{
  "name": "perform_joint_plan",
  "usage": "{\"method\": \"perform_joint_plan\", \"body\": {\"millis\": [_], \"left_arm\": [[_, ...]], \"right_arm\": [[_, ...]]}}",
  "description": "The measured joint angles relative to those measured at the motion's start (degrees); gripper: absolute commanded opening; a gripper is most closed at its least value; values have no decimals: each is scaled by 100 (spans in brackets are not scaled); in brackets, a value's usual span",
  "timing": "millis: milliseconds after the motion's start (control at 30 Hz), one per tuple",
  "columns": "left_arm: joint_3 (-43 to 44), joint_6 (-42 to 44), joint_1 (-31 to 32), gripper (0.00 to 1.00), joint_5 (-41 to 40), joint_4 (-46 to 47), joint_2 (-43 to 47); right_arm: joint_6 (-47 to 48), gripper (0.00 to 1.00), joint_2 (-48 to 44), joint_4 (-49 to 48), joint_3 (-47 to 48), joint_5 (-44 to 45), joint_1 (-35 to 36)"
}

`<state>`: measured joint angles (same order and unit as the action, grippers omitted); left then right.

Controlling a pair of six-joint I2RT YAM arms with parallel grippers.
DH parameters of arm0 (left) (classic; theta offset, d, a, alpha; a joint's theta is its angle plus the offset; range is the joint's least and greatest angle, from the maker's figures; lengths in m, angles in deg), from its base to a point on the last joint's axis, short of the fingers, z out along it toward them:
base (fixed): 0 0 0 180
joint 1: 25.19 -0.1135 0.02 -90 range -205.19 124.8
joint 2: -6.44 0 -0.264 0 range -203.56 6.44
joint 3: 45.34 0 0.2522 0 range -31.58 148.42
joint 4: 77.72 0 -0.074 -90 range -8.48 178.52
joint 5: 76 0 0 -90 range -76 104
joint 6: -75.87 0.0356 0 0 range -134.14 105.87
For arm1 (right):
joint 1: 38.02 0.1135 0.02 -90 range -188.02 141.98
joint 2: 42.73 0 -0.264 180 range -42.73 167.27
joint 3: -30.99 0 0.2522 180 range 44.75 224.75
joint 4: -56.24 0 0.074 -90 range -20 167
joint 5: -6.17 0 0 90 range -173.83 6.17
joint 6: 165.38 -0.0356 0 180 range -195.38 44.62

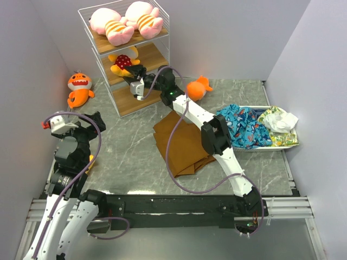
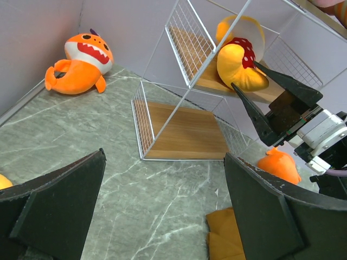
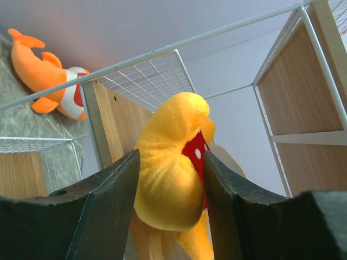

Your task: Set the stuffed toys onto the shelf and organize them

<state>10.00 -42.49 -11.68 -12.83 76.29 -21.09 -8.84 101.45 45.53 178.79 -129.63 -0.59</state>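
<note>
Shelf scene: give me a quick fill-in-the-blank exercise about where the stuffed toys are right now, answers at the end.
1. The two pink toys lie on the ___ board of the shelf.
2. The yellow toy in red polka dots sits on the ___ board.
3. On the table, one shark lies left of the shelf and the second shark lies to its ___.

Missing words: top; middle; right

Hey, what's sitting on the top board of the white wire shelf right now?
Two pink stuffed toys with yellow-striped bodies lie side by side on the top board, one left of the other. They cover most of the wood, so anything beneath them is hidden.
</note>
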Motion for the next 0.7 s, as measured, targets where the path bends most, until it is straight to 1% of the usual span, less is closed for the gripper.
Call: {"method": "perform_joint_plan", "body": {"millis": [67, 233, 367, 433, 533, 700], "left_arm": [[0, 0, 0, 96, -2, 0, 0], [0, -61, 0, 96, -37, -2, -4], [0, -280, 0, 96, -275, -57, -57], [22, -562, 0, 96, -479, -227, -192], [136, -1137, 0, 96, -831, -691, -538], [426, -2424, -4, 96, -1311, -1915, -1305]], "right_arm": [[-31, 58, 0, -28, 0, -17, -2], [-168, 64, 0, -195, 0, -22, -9], [-413, 68, 0, -424, -2, -37, -13], [-638, 68, -68, -739, -162, -15, -13], [-1060, 68, -452, -1338, -988, 42, -7], [-2096, 64, -1517, -2761, -3141, 214, 33]]}}
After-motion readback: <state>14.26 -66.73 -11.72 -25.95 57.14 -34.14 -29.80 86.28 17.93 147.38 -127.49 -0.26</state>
